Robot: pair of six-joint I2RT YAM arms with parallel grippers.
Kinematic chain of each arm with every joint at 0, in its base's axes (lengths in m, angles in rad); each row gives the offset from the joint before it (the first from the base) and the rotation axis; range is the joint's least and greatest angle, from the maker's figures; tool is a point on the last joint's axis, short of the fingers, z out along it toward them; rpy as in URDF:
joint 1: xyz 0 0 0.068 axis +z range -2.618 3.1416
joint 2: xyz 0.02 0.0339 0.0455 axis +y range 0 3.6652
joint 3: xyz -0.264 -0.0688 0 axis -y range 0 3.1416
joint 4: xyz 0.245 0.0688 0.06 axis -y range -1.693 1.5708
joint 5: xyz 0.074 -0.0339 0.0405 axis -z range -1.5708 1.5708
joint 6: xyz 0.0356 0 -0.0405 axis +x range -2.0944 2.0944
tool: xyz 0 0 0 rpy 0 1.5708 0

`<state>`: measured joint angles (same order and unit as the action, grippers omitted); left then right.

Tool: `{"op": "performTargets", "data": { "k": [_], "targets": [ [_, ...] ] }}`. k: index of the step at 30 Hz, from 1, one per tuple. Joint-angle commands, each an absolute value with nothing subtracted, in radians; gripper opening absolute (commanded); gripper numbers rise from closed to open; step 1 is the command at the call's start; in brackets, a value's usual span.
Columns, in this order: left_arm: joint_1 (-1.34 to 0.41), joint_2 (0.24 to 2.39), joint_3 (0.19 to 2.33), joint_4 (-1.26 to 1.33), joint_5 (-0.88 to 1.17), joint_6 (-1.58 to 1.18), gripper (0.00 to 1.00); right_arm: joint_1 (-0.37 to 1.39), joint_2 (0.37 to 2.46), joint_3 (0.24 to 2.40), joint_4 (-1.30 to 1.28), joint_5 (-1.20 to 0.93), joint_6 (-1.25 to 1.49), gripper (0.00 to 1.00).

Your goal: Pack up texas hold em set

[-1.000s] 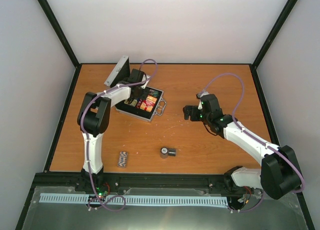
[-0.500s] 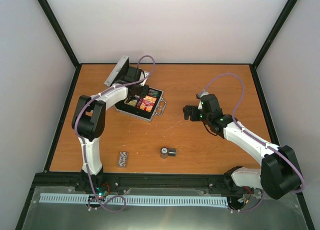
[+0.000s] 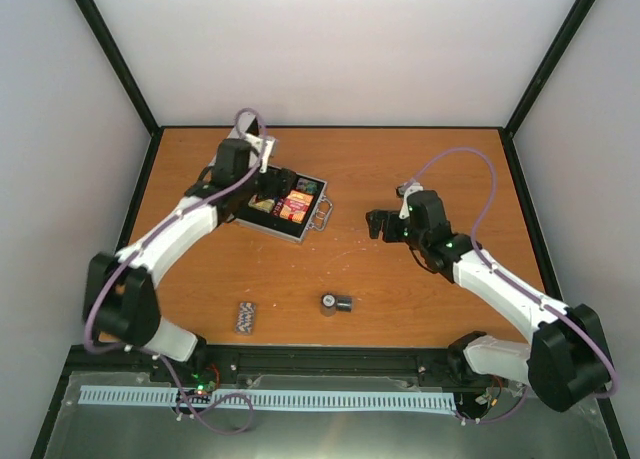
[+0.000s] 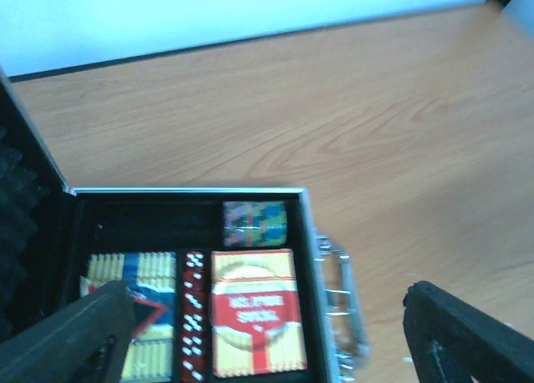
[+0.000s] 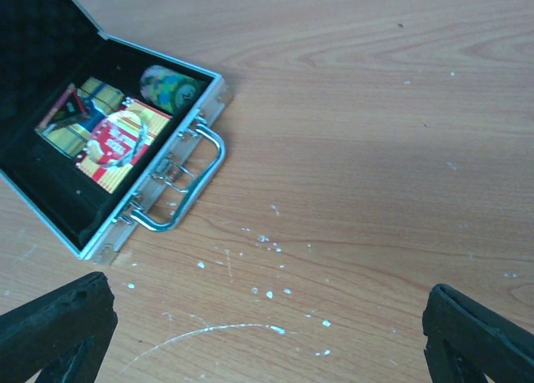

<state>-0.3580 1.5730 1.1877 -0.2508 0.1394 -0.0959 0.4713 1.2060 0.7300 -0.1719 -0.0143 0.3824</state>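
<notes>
Since a second ago my left arm has swung its elbow out to the front left, and my left claw [image 3: 265, 177] has come up from inside the case [image 3: 298, 232] to its far edge and has opened.

From above, the case lies open on the far left part of the table [image 3: 420, 159], its handle [image 3: 322, 214] pointing right. My right claw [image 3: 374, 224] hangs to the right of it, not touching. A striped chip stack [image 3: 245, 317] and a small round piece [image 3: 335, 303] lie near the front edge.

In my left wrist view my fingers [image 4: 71, 337] stand wide apart and hold nothing. Below them the case holds a red and yellow card box [image 4: 254, 312], a red strip with white dots [image 4: 193, 316] and a roll of chips [image 4: 254, 223].

In my right wrist view my jaws are also wide apart and empty, over wood with white specks [image 5: 267, 293]. The case is at the upper left.
</notes>
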Motion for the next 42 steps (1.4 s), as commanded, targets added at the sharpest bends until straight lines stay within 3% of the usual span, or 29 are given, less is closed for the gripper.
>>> {"op": "performTargets", "data": {
  "k": [1,6,12,19,42],
  "targets": [
    [-0.354,1.361,1.016,-0.168,0.232,-0.285,0.91,0.462,1.119,0.678,-0.079,-0.063,0.378,1.0],
    [-0.365,1.203,0.788,-0.174,0.323,-0.464,0.86,0.462,1.087,0.633,0.029,-0.159,0.368,1.0],
    [-0.407,1.088,0.665,-0.389,0.238,-0.54,0.83,0.461,1.075,0.558,0.224,-0.2,0.422,1.0],
    [-0.448,0.964,0.597,-0.576,0.202,-0.668,0.79,0.458,1.019,0.489,0.321,-0.162,0.446,1.0],
    [-0.597,0.995,0.607,-0.972,0.075,-0.819,0.63,0.418,0.993,0.433,0.376,-0.183,0.483,1.0]
  ]
}}
